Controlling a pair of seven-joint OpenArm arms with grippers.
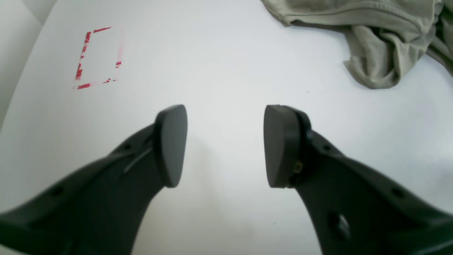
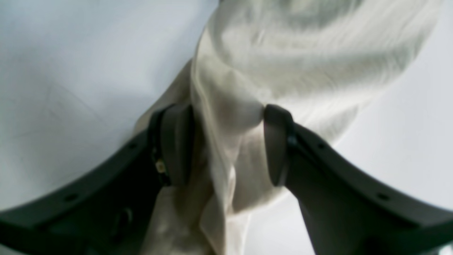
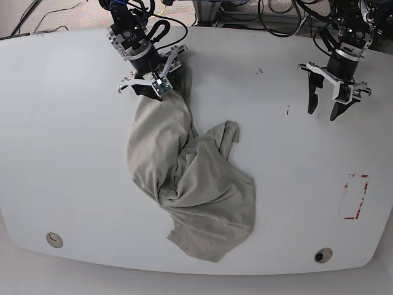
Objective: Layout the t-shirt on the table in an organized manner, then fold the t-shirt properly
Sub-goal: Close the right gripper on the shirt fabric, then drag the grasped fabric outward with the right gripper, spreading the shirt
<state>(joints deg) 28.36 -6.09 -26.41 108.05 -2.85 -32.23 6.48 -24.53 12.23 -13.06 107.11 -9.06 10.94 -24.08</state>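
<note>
Item one, as we log it: the t-shirt (image 3: 196,190), light khaki-grey, lies crumpled and twisted on the white surface (image 3: 67,160), its bulk bunched left of centre in the base view, with one end drawn up toward the far edge and the other fanned out toward the near edge. Item two: the right pincer (image 3: 149,81), on the left of the base view near the far edge, has its fingers (image 2: 177,141) set either side of a thick gathered fold of the shirt (image 2: 240,106); in the right wrist view the cloth fills the gap between the two pads and touches both, so we record it as closing on the fabric, not yet gripping it, with the fingers still fairly wide around the bunched cloth. Item three: the left pincer (image 3: 326,101), on the right of the base view, hangs over bare surface with its fingers (image 1: 171,145) spread well apart and nothing between them; in the left wrist view we see only white surface (image 1: 226,71) through the gap, with a wrinkled edge of the shirt (image 1: 375,42) at the upper right, well apart from the fingers. Item four: a worn red rectangle outline (image 3: 355,196) near the right-hand edge. Item five: two small round holes (image 3: 54,239) along the near edge, one toward each corner.
</note>
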